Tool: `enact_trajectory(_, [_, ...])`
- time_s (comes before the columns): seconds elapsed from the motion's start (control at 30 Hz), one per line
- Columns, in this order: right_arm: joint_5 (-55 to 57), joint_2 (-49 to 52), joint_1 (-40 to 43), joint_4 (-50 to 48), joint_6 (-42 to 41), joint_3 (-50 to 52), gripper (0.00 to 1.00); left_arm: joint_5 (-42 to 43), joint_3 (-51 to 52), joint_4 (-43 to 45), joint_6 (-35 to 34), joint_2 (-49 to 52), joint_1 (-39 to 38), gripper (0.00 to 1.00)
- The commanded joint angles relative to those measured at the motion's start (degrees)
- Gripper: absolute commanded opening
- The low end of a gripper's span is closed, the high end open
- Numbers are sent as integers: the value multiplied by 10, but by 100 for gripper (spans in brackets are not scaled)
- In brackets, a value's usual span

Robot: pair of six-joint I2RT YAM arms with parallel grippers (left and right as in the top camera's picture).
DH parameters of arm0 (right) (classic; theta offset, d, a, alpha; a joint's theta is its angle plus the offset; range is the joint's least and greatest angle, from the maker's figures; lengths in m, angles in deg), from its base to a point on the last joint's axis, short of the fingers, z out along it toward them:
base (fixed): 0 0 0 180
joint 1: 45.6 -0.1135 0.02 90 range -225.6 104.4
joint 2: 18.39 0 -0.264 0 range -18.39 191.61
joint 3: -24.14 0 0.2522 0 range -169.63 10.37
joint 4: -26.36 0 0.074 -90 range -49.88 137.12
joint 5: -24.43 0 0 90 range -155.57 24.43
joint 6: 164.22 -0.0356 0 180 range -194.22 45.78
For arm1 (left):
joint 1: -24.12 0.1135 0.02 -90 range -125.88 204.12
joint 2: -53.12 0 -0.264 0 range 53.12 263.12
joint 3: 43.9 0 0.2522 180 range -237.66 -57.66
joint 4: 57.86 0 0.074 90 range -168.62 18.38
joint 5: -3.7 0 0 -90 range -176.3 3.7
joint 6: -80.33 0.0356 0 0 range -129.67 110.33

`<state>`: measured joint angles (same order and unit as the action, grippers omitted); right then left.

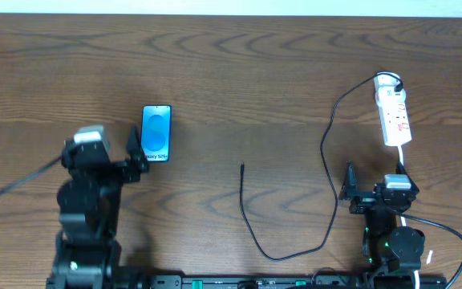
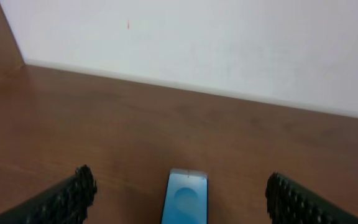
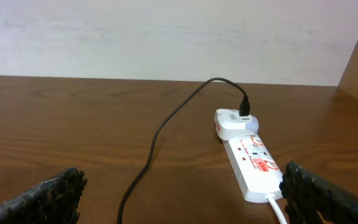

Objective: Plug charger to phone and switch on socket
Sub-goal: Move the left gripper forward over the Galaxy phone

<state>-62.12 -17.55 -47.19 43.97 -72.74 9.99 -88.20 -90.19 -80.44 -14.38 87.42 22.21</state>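
The phone (image 1: 156, 133) lies flat left of centre, its blue screen lit. My left gripper (image 1: 135, 152) hovers open high above the table, just left of the phone. In the left wrist view the phone (image 2: 185, 199) shows low between the spread fingers of the left gripper (image 2: 180, 183), untouched. The charger cable (image 1: 251, 229) loops over the table, and its free plug tip (image 1: 242, 167) rests loose at centre. Its other end enters a white adapter (image 3: 232, 121) on the socket (image 1: 395, 116). My right gripper (image 1: 375, 191) stands open near the socket's (image 3: 253, 163) cord end. That right gripper (image 3: 182, 180) is empty.
The wooden table (image 1: 231, 64) ends at a white wall (image 2: 229, 43) at the back. The socket's white cord (image 1: 401, 156) runs toward the right arm. Thick black robot cables trail at the left (image 1: 6, 193) and at the right (image 1: 447, 233).
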Motion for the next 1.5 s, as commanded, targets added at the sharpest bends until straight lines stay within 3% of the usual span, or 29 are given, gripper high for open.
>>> enact_trajectory(0.0, [5, -5, -3, 2, -8, 1, 99, -3, -103, -66, -6, 89, 2, 90])
enact_trajectory(0.27, [5, -5, -3, 2, -8, 1, 99, -3, -279, -217, -6, 284, 2, 90])
enact_trajectory(0.53, [5, -5, -3, 2, -8, 1, 99, -3, -345, -287, -2, 402, 2, 90])
enact_trajectory(0.87, [5, -5, -3, 2, -8, 1, 99, -3, -382, -324, 16, 446, 2, 90])
enact_trajectory(1.2, [5, -5, -3, 2, -8, 1, 99, -3, -471, -420, 25, 515, 2, 90])
enact_trajectory(1.47, [5, -5, -3, 2, -8, 1, 99, 10, -474, -443, 25, 536, 2, 90])
